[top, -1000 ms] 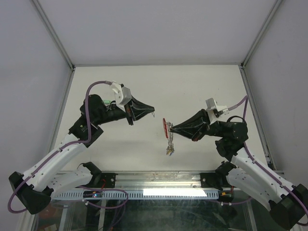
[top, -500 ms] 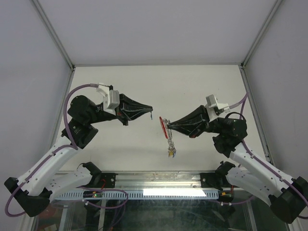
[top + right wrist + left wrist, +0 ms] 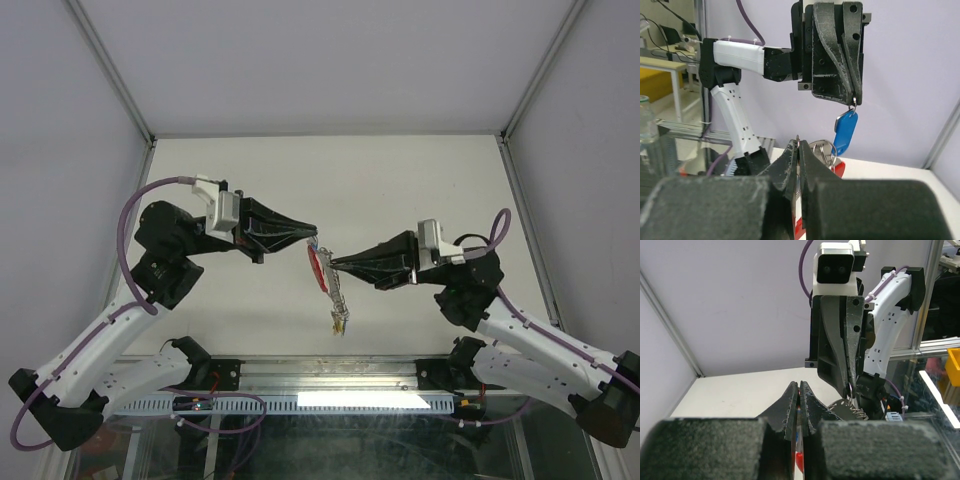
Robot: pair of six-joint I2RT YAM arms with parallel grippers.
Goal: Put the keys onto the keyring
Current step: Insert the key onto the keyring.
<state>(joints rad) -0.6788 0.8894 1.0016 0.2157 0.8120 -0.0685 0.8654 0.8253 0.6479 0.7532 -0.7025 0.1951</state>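
You've got flat, bright, diffuse light over the white tabletop (image 3: 400, 180), and the shadows under the arms are faint and soft-edged. The white strip light (image 3: 365, 398) on the near rail is blown out, no detail in it. In both wrist views the black foam finger pads (image 3: 705, 450) fill the bottom and are badly out of focus. Farther off it sharpens: the blue-capped key (image 3: 845, 131) reads clean against the plain wall.
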